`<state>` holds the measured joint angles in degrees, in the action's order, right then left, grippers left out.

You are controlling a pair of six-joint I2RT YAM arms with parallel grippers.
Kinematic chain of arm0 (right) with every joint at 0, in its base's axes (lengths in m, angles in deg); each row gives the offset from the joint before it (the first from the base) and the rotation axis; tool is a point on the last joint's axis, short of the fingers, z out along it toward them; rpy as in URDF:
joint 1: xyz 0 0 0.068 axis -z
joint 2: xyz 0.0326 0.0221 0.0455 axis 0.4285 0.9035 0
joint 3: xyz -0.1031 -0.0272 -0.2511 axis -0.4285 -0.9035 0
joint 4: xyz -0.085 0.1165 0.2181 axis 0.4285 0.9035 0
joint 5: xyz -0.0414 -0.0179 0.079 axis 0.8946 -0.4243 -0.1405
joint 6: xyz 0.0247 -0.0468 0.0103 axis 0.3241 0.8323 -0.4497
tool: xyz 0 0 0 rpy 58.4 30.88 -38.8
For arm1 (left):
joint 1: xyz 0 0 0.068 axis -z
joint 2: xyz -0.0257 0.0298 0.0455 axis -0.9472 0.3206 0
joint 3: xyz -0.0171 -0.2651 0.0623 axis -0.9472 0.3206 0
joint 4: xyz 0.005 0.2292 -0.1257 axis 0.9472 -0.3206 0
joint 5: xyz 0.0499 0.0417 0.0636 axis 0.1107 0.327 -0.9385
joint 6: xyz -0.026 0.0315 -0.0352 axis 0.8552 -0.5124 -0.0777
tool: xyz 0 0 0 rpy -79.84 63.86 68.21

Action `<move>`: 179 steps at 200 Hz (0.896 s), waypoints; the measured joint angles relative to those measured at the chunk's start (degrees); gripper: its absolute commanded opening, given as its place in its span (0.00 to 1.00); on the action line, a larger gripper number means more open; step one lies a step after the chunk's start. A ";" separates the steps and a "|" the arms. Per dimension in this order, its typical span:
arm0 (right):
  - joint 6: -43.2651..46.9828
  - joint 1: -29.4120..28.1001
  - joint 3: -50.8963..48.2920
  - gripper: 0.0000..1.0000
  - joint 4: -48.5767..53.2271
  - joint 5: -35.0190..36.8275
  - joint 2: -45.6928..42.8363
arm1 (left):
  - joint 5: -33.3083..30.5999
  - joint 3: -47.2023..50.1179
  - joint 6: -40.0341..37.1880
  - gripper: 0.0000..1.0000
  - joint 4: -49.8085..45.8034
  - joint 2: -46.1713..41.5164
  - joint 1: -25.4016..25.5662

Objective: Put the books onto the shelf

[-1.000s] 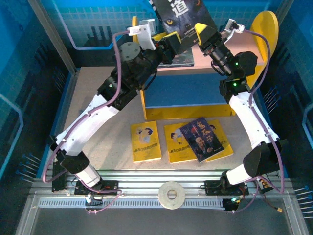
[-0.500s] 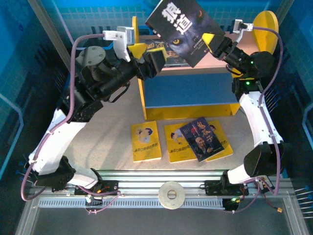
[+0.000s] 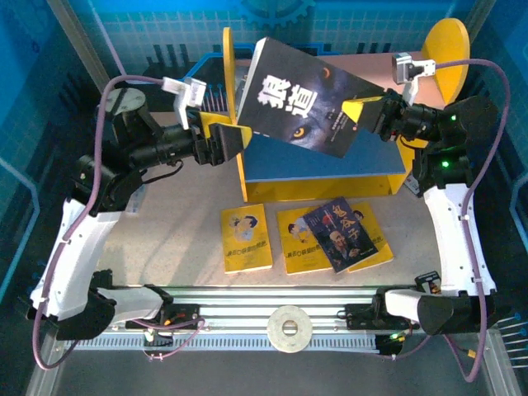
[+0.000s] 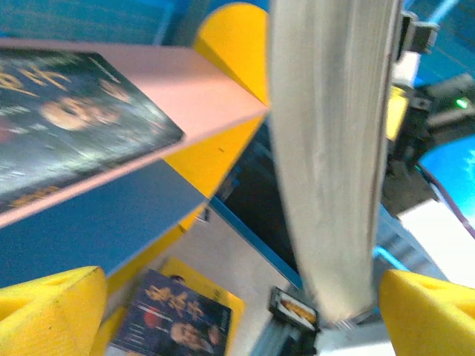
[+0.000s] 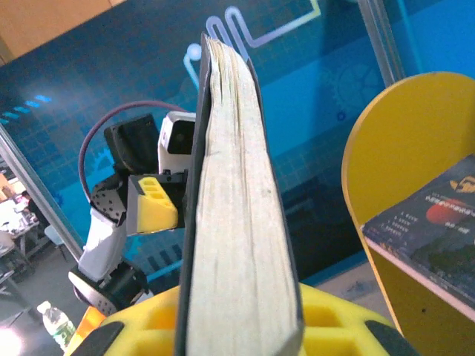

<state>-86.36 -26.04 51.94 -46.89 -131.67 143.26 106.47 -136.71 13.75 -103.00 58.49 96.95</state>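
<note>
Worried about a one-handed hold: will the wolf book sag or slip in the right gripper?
Probably stiff: the wolf book shows a thick page block and juts from the right gripper without drooping. Likely heavy for an edge pinch, so it may twist. The smooth-looking cover could slip.

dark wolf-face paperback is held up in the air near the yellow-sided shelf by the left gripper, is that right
No, it is the right one. The dark wolf-face paperback is held up in the air near the yellow-sided shelf by the right gripper, shut on its edge, as the top external view shows. The left gripper stands open, gripping nothing.
</note>
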 measured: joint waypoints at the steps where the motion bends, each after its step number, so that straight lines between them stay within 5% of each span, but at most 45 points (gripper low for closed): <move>1: 0.15 -0.02 0.00 0.00 0.33 -0.09 0.00 | 0.50 0.00 0.00 0.94 0.00 0.13 0.00; 72: 11.37 -1.62 -0.74 0.00 15.80 -4.00 0.00 | 13.81 0.00 -0.07 0.86 1.11 3.30 -0.37; 179: 20.15 -3.96 -0.72 0.03 25.81 -4.24 0.02 | 17.14 -1.18 -0.66 0.20 0.79 4.74 -0.70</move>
<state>-66.21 -30.00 51.22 -21.08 -135.91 143.28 123.61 -137.89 13.09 -102.21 63.23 96.25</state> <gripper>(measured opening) 0.182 0.299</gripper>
